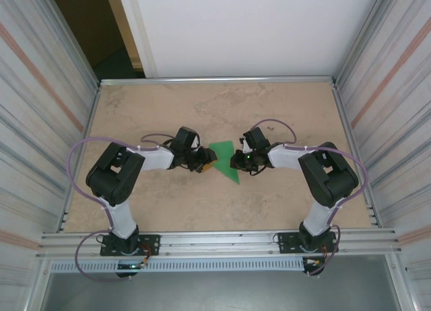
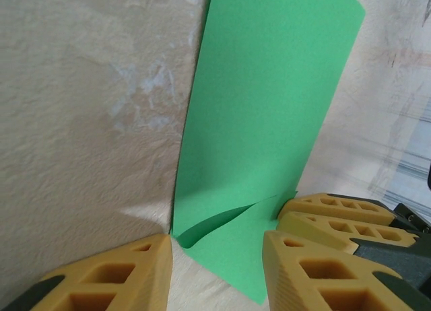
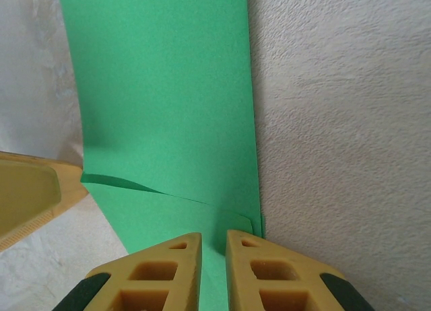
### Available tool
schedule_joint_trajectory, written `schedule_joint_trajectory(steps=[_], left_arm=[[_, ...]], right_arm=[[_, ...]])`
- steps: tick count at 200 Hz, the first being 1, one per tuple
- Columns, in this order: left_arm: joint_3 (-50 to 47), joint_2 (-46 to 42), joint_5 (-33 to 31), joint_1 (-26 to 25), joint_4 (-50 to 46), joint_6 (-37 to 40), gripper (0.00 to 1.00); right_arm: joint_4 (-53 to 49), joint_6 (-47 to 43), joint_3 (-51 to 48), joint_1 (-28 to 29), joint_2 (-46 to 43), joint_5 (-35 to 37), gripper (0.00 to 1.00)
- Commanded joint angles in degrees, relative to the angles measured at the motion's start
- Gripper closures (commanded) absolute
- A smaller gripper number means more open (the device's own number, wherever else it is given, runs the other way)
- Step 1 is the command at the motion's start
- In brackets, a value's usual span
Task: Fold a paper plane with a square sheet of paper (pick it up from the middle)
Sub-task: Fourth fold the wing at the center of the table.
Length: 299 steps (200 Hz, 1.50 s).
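Two grippers faced each other across the middle of the table [image 1: 168, 109], with the square sheet of paper [image 1: 225, 159] between them. In the top view the sheet appeared as a green wedge, broad at its far edge and narrowing to a point toward the arm bases. The left gripper [image 1: 202, 161] sat at the sheet's left edge and the right gripper [image 1: 237, 163] at its right edge.

Left wrist view:
- The left gripper [image 2: 217, 247] had its jaws released and set well apart.
- The square sheet of paper [image 2: 262, 109] stretched away from the camera as a tall green panel, with its far corner rounded over.
- Near the fingers [image 2: 114, 281] a small flap was raised off the layer beneath, forming a curved crease.
- The near corner of the paper lay between the two fingers with no clamp on it. Whether the right-hand finger touched the paper's edge could not be told.
- The fingers of the right gripper [image 2: 337, 213] were stacked close together at the paper's right corner.

Right wrist view:
- The right gripper [image 3: 213, 238] had its jaws drawn nearly together, not yet grasping the near edge of the square sheet of paper [image 3: 161, 102]. The green ran down into the narrow slit between them.
- A shallow fold line crossed the sheet just ahead of the fingertips.
- One finger of the left gripper [image 3: 27, 190] lay just beside the paper's left edge.
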Motion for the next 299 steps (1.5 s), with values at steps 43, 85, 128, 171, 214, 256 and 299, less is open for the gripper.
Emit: schedule_joint_trajectory(steps=[43,85,128,171,214,256,299], left_arm=[[0.3,0.2,1.3,-0.4,0.2,0.3,0.63],[1.3,1.0,3.8,-0.4,2.8,0.8,0.69],[0.9,-0.3,-0.6,-0.1,-2.9,1.8,0.66],[0.0,-1.6,-1.9,-0.1,-4.8,2.2,0.66],[2.1,0.9,0.7,-0.3,-3.1,2.4,0.69],[2.5,1.4,2.2,-0.2,-1.2,2.4,0.73],[2.7,1.7,2.4,0.1,-1.7,2.6,0.68]], right_arm=[[-1.6,0.5,-1.4,-0.4,2.1,0.7,0.84],[-1.6,0.4,-1.6,-0.4,2.2,0.7,0.84],[-1.5,0.5,-1.7,-0.4,2.5,0.9,0.84],[-1.3,0.4,-1.7,-0.4,2.7,0.8,0.84],[-1.2,0.5,-1.7,-0.4,3.1,0.6,0.84],[-1.2,0.4,-1.9,-0.5,3.3,0.7,0.84],[-1.1,0.4,-2.0,-0.5,3.3,0.7,0.84]])
